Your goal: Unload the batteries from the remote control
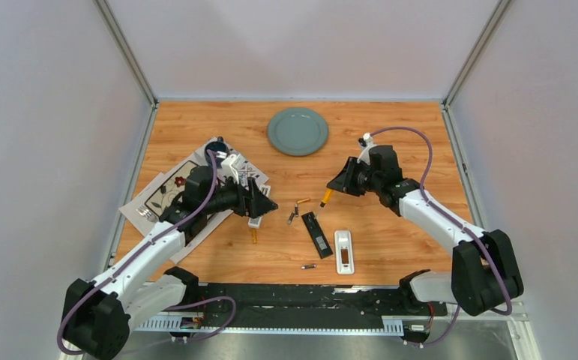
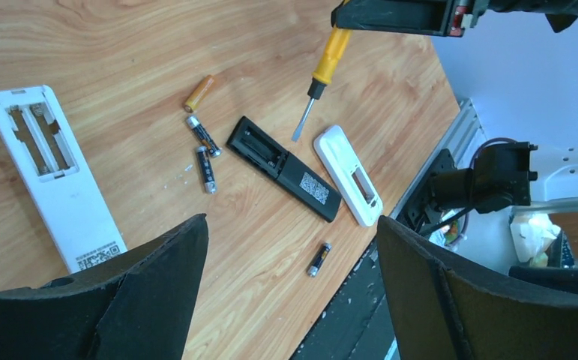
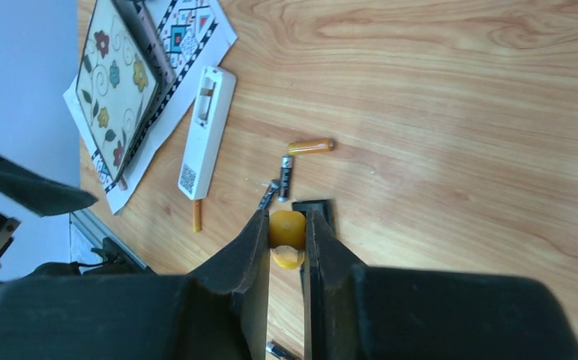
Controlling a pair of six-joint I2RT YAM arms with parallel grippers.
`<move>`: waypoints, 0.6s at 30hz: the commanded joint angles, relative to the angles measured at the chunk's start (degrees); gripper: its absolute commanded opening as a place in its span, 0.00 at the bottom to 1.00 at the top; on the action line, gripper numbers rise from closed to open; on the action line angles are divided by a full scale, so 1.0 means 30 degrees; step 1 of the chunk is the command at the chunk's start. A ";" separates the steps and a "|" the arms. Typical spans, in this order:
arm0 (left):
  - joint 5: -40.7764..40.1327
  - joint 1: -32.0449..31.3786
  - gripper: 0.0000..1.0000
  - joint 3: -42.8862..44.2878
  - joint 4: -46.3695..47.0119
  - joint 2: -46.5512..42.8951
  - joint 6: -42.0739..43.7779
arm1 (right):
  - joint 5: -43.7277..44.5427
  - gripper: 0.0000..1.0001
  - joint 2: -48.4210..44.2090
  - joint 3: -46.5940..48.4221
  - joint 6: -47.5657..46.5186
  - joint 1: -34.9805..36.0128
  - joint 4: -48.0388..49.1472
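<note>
Loose batteries are pictured scattered across the wooden counter (image 1: 390, 150) among three remote controls. An orange battery (image 2: 199, 93), a dark battery (image 2: 204, 135) and a second dark battery (image 2: 207, 169) are grouped close together just beside the upper end of the black remote (image 2: 282, 166), which is laid face down. A fourth battery (image 2: 318, 259) is seen apart from them, near the counter's front edge and near a short white remote (image 2: 348, 174). Another orange battery (image 3: 196, 215) is found just beside the end of the long white remote (image 2: 53, 176), whose battery bay is turned up and uncovered.

The jaws of the left arm (image 1: 151, 251) are spread wide above the long white remote, and nothing is held between them. The jaws of the right arm (image 1: 435, 217) are closed narrowly on the yellow handle of a screwdriver (image 2: 323, 64), whose blade is pointed down toward the black remote without touching it. A grey plate (image 1: 297, 131) is set at the far side, and patterned papers (image 1: 167, 187) are spread at the left.
</note>
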 commanded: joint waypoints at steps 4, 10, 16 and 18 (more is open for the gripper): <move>-0.1510 0.0049 0.89 0.2111 -0.4554 -0.1114 0.4009 | -0.0634 0.02 0.1122 0.1340 -0.2891 -0.1391 -0.3060; -0.2303 0.0078 0.89 0.2493 -0.6144 -0.0851 0.5301 | -0.1335 0.11 0.3641 0.3041 -0.4593 -0.1480 -0.5583; -0.2449 0.0078 0.89 0.2288 -0.5822 -0.0616 0.4892 | -0.1017 0.28 0.4786 0.3481 -0.4418 -0.1480 -0.5877; -0.2478 0.0078 0.90 0.2142 -0.5443 -0.0616 0.4687 | -0.0696 0.44 0.4729 0.3511 -0.4388 -0.1451 -0.5935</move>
